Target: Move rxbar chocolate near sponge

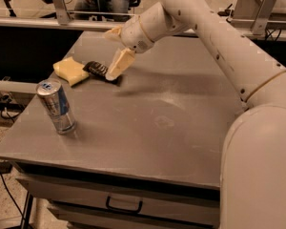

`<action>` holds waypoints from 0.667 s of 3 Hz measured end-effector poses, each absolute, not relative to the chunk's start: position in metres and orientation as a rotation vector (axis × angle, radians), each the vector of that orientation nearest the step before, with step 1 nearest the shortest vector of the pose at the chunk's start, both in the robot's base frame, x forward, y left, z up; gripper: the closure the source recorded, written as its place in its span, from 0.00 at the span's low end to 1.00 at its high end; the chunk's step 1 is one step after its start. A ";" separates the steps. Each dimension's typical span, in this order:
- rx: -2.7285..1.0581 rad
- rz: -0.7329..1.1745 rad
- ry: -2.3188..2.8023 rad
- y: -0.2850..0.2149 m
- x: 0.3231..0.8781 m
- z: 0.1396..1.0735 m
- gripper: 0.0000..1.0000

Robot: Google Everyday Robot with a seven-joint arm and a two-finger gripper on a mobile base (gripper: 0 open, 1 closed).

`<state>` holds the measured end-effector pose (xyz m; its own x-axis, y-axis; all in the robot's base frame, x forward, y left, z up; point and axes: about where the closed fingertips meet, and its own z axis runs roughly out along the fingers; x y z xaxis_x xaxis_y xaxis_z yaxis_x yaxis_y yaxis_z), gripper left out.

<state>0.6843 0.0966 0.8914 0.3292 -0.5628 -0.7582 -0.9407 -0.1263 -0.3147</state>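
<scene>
The single camera view looks down across a grey table [181, 128] that fills most of the frame. In the upper left of the frame lies the sponge [70, 70], a pale yellow block flat on the tabletop. The rxbar chocolate [96, 69] lies flat on the table just to the right of it, with its left end touching or almost touching the sponge's edge; which of the two cannot be told.

The gripper [109, 56] hangs over the bar's right end, in the upper middle-left of the frame. Its cream fingers [120, 62] stand spread apart. One slants down to the tabletop at the bar's right end, and the other is raised toward the table's far edge. The jaws pinch nothing, and the bar rests on the table rather than between them.

The white arm [214, 37] reaches in from the right and crosses the top of the frame, and its bulky lower body fills the lower right corner.

A silver-blue drink can [56, 106] stands upright at the left, below the sponge and well apart from it. A drawer handle [124, 206] shows along the bottom edge.
</scene>
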 end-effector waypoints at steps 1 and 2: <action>-1.855 0.512 1.316 0.073 0.675 0.933 0.00; -1.856 0.406 1.327 0.040 0.668 0.977 0.00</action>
